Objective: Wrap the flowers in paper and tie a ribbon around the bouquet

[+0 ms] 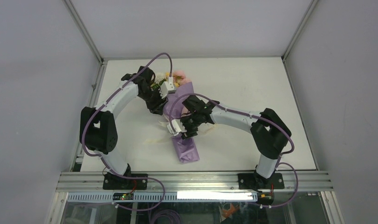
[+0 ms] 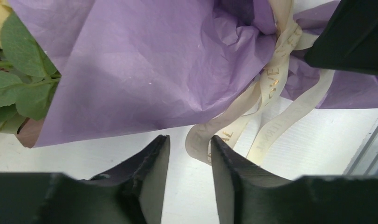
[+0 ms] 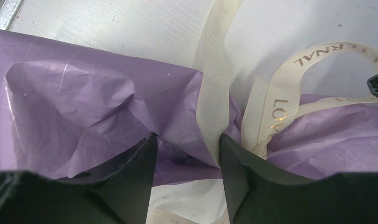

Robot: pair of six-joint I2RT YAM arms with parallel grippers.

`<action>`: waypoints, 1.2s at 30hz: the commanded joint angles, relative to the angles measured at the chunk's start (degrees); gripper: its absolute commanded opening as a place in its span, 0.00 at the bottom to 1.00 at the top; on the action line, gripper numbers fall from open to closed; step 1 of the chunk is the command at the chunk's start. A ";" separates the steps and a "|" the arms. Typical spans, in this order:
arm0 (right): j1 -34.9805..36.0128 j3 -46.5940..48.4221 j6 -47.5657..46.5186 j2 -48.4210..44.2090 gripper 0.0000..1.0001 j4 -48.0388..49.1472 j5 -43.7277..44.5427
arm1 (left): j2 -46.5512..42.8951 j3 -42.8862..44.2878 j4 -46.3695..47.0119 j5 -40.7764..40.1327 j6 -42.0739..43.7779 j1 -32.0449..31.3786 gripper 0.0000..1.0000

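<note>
1. The bouquet [image 1: 188, 149] lies flat near the middle of the white table [image 1: 252, 84]. Its flowers [image 1: 177, 76] point away from my bases and its narrow end points toward them.
2. The lilac paper [image 2: 145, 70] is rolled around the stems, and green leaves [image 2: 24, 79] show at the wide mouth.
3. The cream ribbon [image 2: 275, 79] crosses the waist of the paper. It looks loosely crossed rather than knotted tight, with loops and tails spilling onto the table.
4. My left gripper [image 2: 189, 140] sits low beside the cone. Its jaws are partly apart and hold nothing, and a ribbon loop lies well below their tips.
5. My right gripper [image 3: 187, 137] is also partly apart. One ribbon strand runs down against the inner face of one finger but is not pinched, and paper shows in the gap.
6. Risk: if my right jaws close here, they may catch paper along with the ribbon, and a pull could then tear or crumple the wrap.
7. Risk: the limp loop could slip past my left fingertips, and I would close on nothing.
8. Risk: an uneven pull could slide the ribbon toward the narrow end, or drag the light bouquet across the table.
9. Risk: my two grippers work very near each other and could collide.
</note>
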 commanded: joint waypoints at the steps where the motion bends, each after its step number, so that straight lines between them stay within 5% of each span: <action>1: 0.62 0.08 -0.07 -2.40 0.54 0.71 0.18 | -3.89 4.48 -2.78 2.75 1.13 0.16 0.42; 7: 0.49 -2.16 4.67 -5.06 0.55 6.55 -1.49 | -22.23 -10.76 -4.77 13.00 22.10 0.18 0.52; 11: 0.44 -3.52 6.76 -5.11 0.55 8.94 -2.13 | -26.57 -19.16 -5.09 13.90 32.56 -2.61 0.56; 20: -2.47 -9.03 16.50 -8.88 0.55 21.09 -3.36 | -11.25 -15.31 -5.38 6.09 40.99 -8.23 0.32; 26: -5.16 -15.28 25.78 -14.57 0.55 31.74 -3.20 | -5.04 -12.75 -7.98 4.60 50.34 -7.39 0.39; 29: -6.24 -17.28 30.11 -17.34 0.55 35.81 -3.42 | -4.82 -11.80 -8.74 5.76 50.25 -7.35 0.39; 36: -7.47 -20.51 30.99 -22.41 0.56 32.76 -2.52 | -17.41 -13.84 -1.60 15.72 35.32 -4.54 0.40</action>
